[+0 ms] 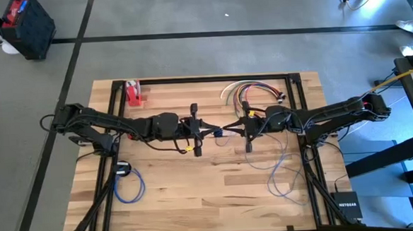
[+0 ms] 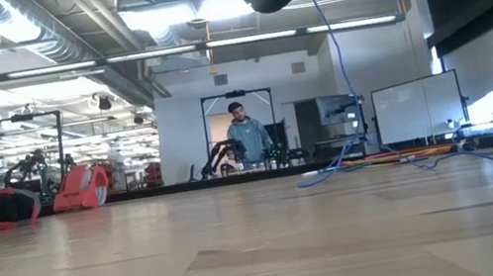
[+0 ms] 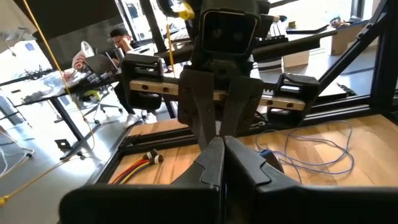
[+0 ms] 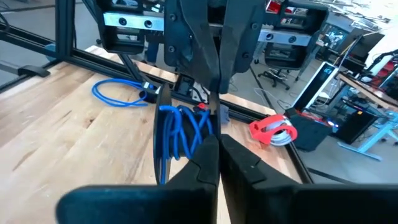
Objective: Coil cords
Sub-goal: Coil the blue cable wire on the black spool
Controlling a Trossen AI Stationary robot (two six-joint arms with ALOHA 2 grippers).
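Above the table's middle my two grippers meet tip to tip. The left gripper (image 1: 211,131) (image 3: 222,146) comes from the left and the right gripper (image 1: 226,127) (image 4: 217,142) from the right. Both are shut. A black spool wound with the blue cord (image 4: 180,134) hangs in the air between them. The cord's free length (image 2: 339,62) drops to the table and lies in loose bends (image 1: 284,171) on the near right. My left gripper holds nothing between its two fingers, coming level from the table's left. The loops are wound on the spool below the fingers, clear of the table. My right gripper comes level from the table's right, its fingers shut at the side of the loops (image 4: 204,132). Its own fingers hide the place of contact.
A coiled blue cord (image 1: 141,192) lies near the left edge. A bundle of coloured cords (image 1: 251,92) lies at the far side, and a red object (image 1: 133,93) at the far left. A black box (image 1: 347,206) sits beside the near right corner. A person (image 2: 249,138) stands in the room behind.
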